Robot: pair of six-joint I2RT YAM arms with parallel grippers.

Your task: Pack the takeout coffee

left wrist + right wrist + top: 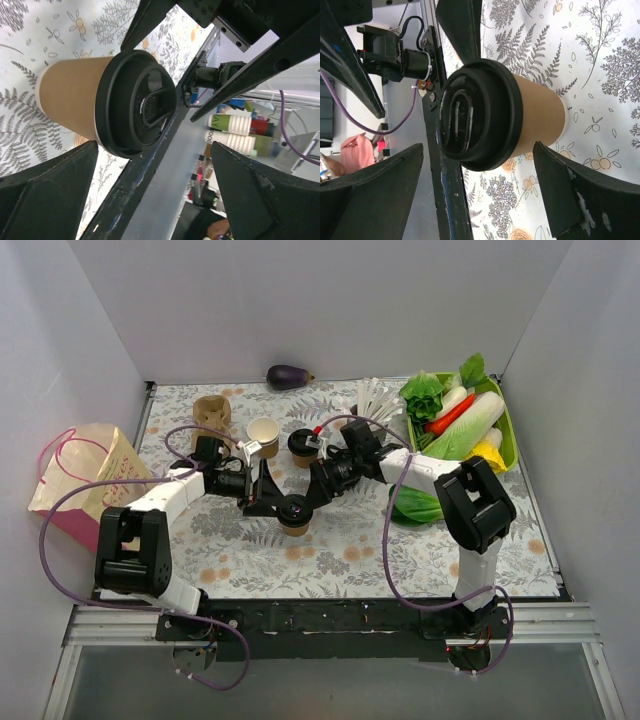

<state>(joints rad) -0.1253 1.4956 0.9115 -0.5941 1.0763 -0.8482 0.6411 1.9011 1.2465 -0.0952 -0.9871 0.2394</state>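
Both your left gripper [153, 144] and right gripper [479, 145] are hanging wide open, gripping nothing, around the small kraft-brown paper cup [294, 511] with round black plastic lid, standing mid-way across the floral-patterned table [480, 540].

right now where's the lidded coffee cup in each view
Top external: cup stands just below centre.
Left wrist: cup fills the upper left, its lid toward the right.
Right wrist: cup sits mid-frame, lid toward the left.
Shared landmark: the fern-print cloth under the cup in all three.
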